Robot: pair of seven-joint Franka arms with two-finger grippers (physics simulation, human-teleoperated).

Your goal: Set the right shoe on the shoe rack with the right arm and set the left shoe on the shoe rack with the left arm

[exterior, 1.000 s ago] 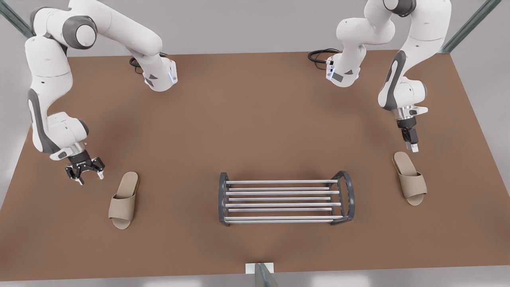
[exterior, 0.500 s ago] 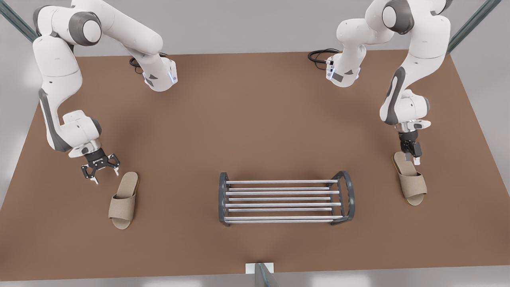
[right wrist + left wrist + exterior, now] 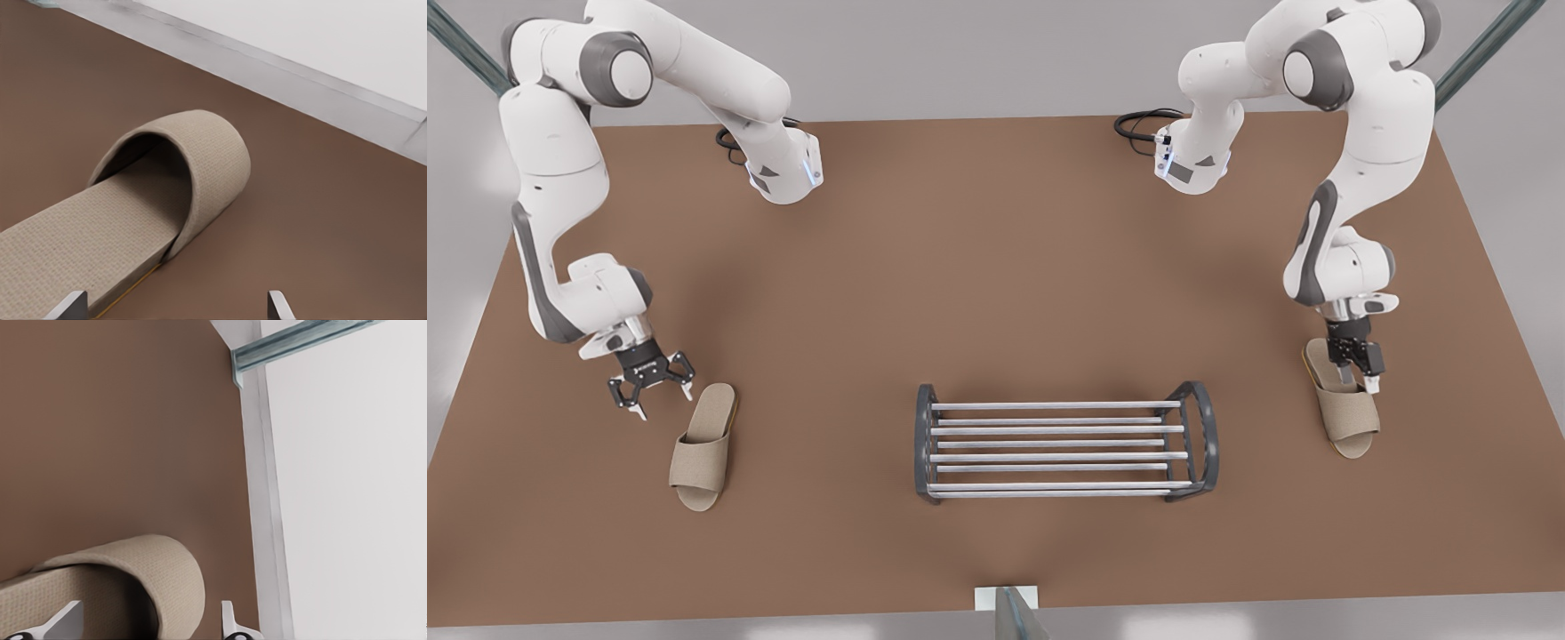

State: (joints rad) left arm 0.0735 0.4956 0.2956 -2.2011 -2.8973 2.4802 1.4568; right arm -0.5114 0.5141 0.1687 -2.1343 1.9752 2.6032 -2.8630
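Both claws have dropped lower: the left gripper point(image 3: 1356, 382), spread, straddles the left slipper's point(image 3: 1350, 422) strap edge, while the right gripper point(image 3: 663, 402), spread and empty, nears the right slipper's point(image 3: 701, 453) heel.

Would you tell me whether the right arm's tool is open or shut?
Open: the right tool hangs with fingers spread beside the right shoe. The left tool is over the left shoe.

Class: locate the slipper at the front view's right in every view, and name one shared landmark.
Front view: left shoe at right, under the left gripper.
Left wrist view: left shoe between the open fingers, beside the table's edge.
Right wrist view: the slipper there is the right shoe.
Shared landmark: the brown table.
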